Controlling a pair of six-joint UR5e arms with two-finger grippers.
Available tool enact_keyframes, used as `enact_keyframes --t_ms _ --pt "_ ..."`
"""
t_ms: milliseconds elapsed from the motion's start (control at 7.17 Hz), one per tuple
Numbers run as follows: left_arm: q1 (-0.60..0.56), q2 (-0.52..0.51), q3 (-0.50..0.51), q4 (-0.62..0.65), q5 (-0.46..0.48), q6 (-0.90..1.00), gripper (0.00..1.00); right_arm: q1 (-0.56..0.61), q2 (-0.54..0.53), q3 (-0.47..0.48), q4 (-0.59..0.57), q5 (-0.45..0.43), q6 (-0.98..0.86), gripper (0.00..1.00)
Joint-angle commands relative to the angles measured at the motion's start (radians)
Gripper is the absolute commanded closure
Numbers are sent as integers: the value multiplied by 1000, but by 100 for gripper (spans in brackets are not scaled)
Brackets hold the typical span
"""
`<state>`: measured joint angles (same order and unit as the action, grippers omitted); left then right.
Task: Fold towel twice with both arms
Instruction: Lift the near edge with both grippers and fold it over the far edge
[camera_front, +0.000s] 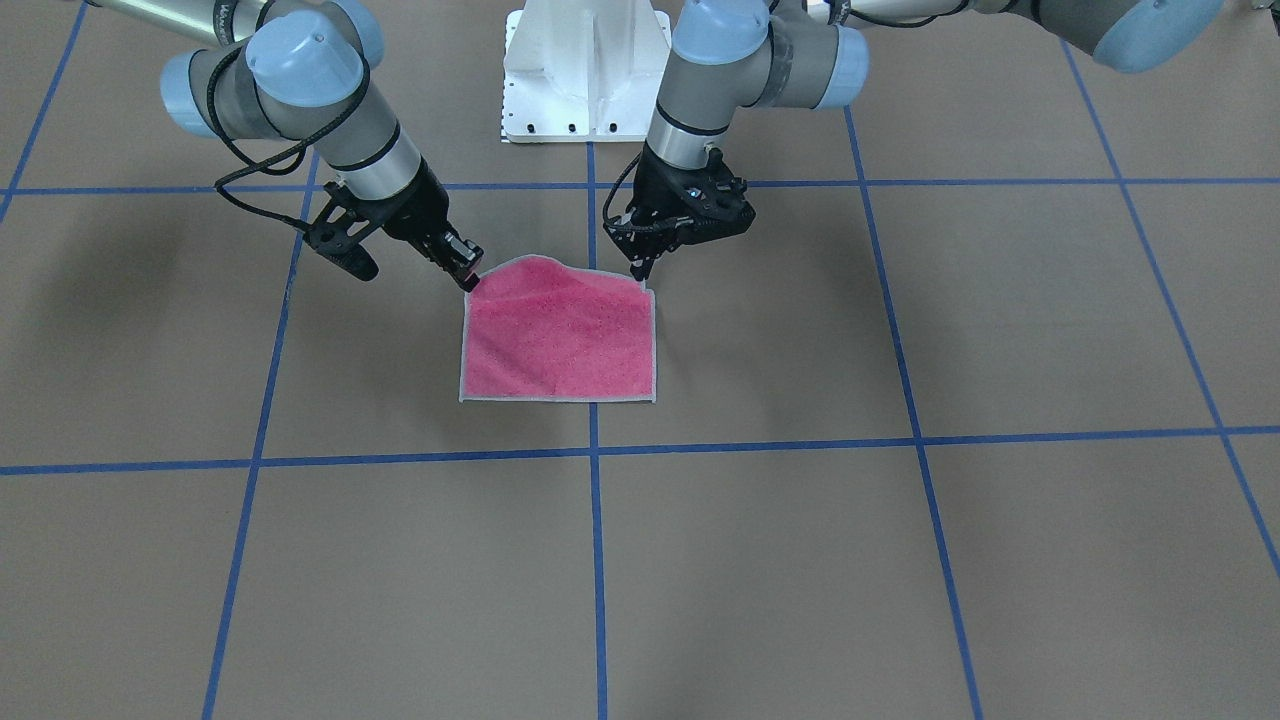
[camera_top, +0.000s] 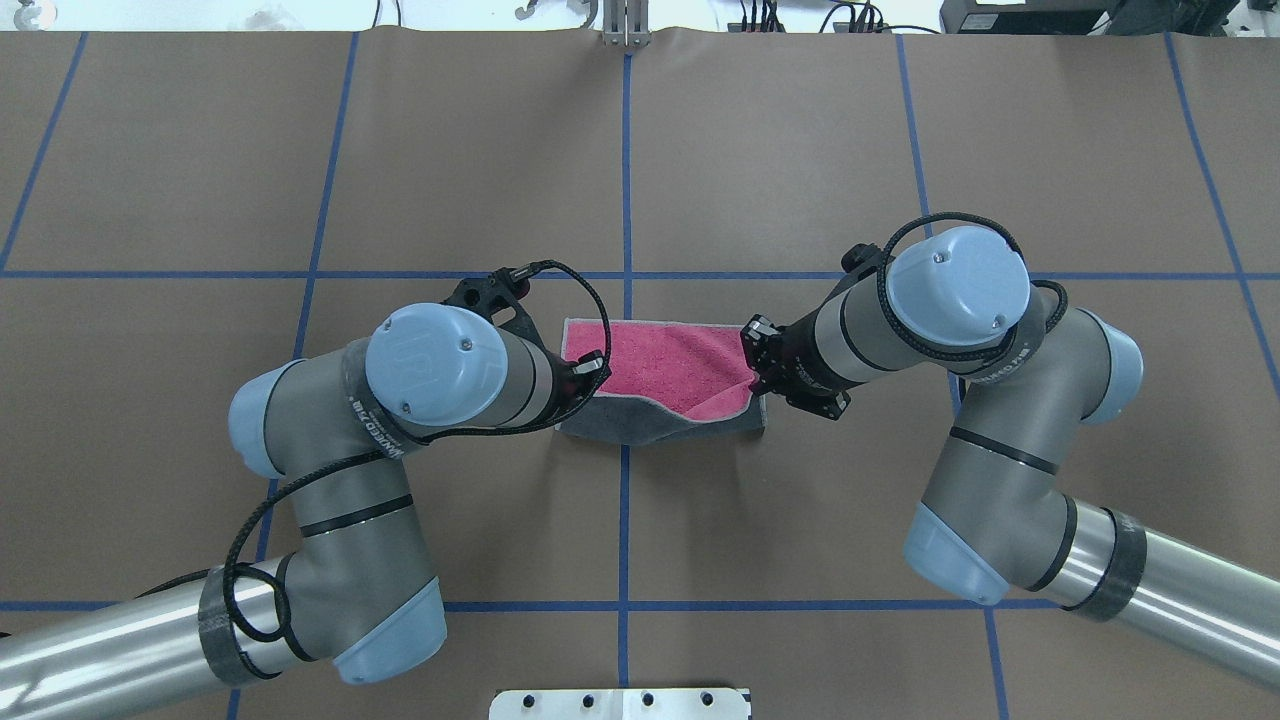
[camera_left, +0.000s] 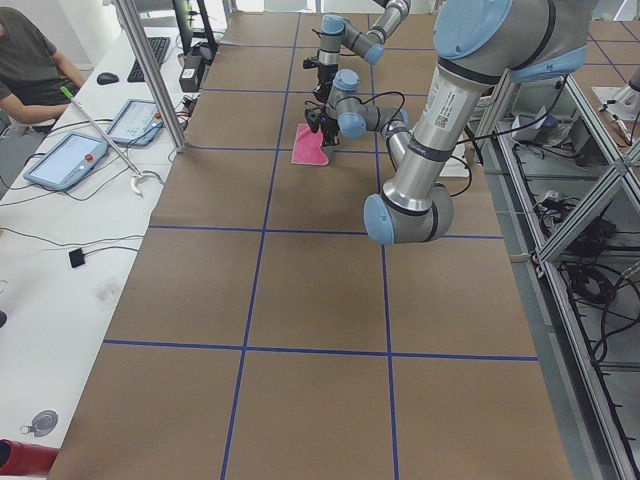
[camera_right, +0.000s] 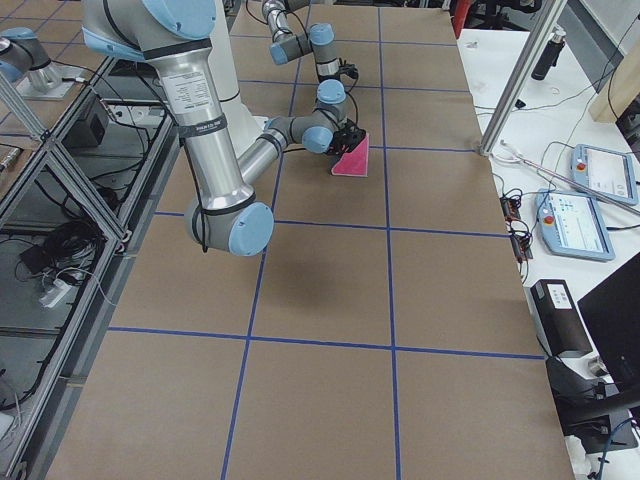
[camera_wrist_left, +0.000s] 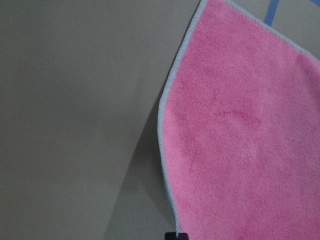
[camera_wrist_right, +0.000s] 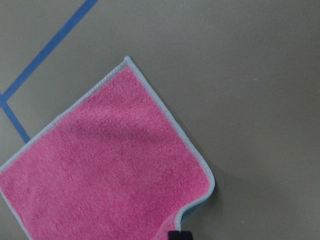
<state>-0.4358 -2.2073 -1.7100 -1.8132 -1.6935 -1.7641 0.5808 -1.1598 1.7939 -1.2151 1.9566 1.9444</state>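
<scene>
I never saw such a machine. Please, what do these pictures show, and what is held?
It is a robot: a left arm and a right arm at a brown table with blue tape lines. One picture looks down from behind it, one faces it, two look from the table's ends, two come from wrist cameras. A small towel lies there, pink above, grey below. The left gripper and the right gripper each pinch one corner on the robot's side, holding that edge raised; the far edge rests on the table.
</scene>
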Motion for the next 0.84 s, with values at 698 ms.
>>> enact_keyframes --t_ms 698 --pt "-69 -54 147 -64 0 8 100 45 86 -139 5 8 -50 100"
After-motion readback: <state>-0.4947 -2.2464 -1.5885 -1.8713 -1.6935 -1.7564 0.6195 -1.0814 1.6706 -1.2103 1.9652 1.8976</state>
